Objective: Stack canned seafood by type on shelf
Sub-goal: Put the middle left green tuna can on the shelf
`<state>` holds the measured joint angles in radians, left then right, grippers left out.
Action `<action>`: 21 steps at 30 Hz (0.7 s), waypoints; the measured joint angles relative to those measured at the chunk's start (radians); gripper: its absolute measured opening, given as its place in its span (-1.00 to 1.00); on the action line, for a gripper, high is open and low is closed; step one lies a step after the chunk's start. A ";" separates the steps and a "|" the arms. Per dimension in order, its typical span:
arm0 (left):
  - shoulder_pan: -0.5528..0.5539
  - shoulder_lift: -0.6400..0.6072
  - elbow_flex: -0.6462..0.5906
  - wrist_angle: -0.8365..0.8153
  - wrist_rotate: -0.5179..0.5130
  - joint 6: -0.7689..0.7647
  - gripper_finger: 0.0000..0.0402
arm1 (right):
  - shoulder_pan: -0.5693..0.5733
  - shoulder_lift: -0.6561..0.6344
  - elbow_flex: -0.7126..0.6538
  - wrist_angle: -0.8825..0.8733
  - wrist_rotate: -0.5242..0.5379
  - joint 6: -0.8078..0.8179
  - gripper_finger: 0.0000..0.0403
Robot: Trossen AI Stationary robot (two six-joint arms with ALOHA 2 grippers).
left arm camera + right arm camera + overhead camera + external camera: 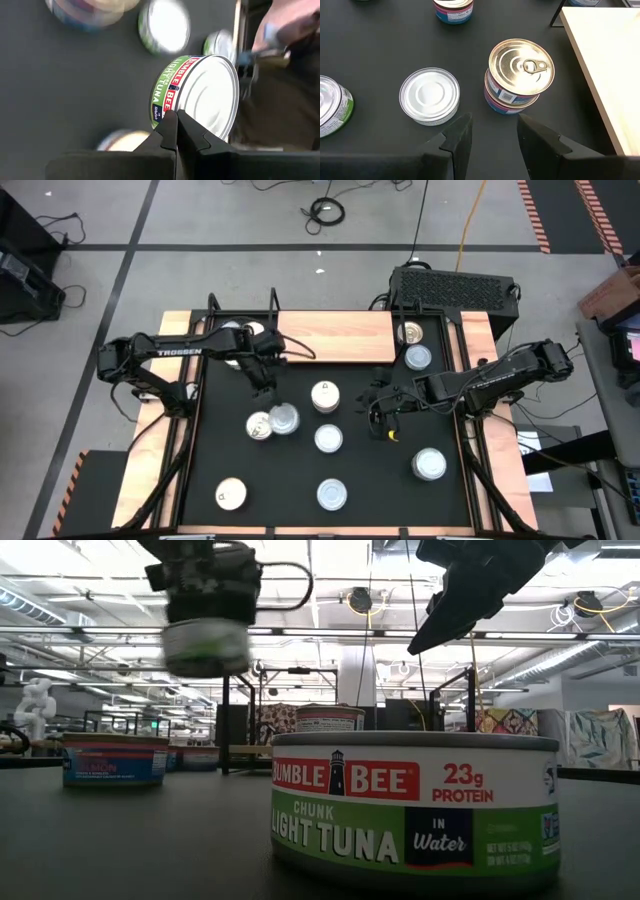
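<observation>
Left hand (268, 393) clenches a tuna tin (200, 95) by its rim, flat, above mid-bench; right hand (492, 132) hangs released near two stacked tins (516, 80).

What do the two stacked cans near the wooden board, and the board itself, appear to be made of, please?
Stacked cans: metal, likely; the top lid is glossy gold with ridged rings and a pull tab, the sides wear printed labels. Board: pale matte wood, apparently.

Green-and-red labelled tuna tin (415, 808) — silver lid — on black tabletop (380, 45).

Two tins (412, 345) beside shelf (335, 335) right end — rest, seemingly, on tabletop (300, 480).
</observation>
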<state>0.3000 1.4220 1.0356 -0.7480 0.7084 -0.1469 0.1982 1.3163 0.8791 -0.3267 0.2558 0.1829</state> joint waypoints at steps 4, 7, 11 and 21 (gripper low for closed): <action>0.000 0.000 0.012 0.165 -0.002 -0.125 -1.00 | 0.000 0.000 0.000 0.000 0.000 0.000 -0.26; 0.001 0.000 0.013 0.280 -0.004 -0.228 -1.00 | 0.000 0.000 0.000 0.000 0.000 0.000 -0.26; 0.003 0.000 0.013 0.354 -0.133 -0.371 -1.00 | 0.000 0.000 0.000 -0.001 0.000 0.000 -0.26; 0.087 -0.001 0.013 0.509 -0.372 -0.491 -1.00 | 0.000 0.000 0.000 -0.001 0.000 0.015 -0.26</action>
<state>0.3875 1.4212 1.0485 -0.2389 0.3364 -0.6375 0.1982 1.3163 0.8791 -0.3275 0.2558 0.1979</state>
